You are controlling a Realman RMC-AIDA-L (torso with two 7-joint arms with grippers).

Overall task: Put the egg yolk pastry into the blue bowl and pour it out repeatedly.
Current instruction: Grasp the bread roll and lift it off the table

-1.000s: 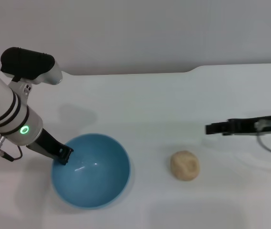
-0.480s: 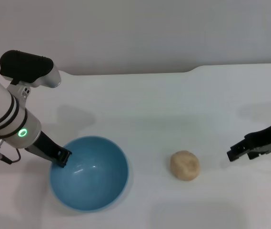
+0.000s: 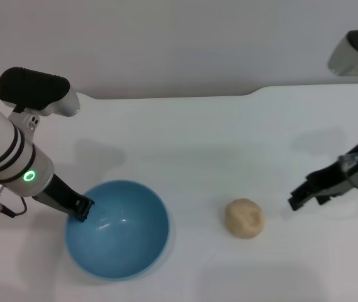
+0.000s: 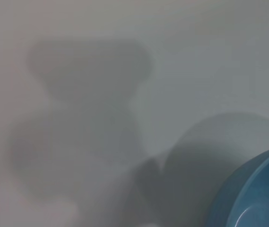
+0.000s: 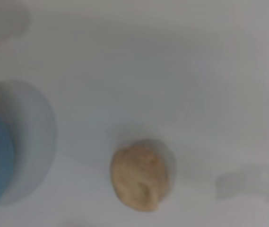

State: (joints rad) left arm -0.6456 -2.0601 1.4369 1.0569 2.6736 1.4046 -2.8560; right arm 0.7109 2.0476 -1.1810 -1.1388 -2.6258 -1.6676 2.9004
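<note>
Your left tool (image 3: 81,207) sits at the blue bowl's (image 3: 119,229) rim on the robot's left side, clamped on the rim as far as the head view shows. The bowl is upright on the white table (image 3: 216,145), near the table's front edge. The egg yolk pastry (image 3: 244,218) lies on the table to the right of the bowl, apart from it, with bare surface all around. Your right tool (image 3: 297,200) hangs to the right of the pastry, not touching it; it's part open. The table's back edge is well behind both things.
</note>
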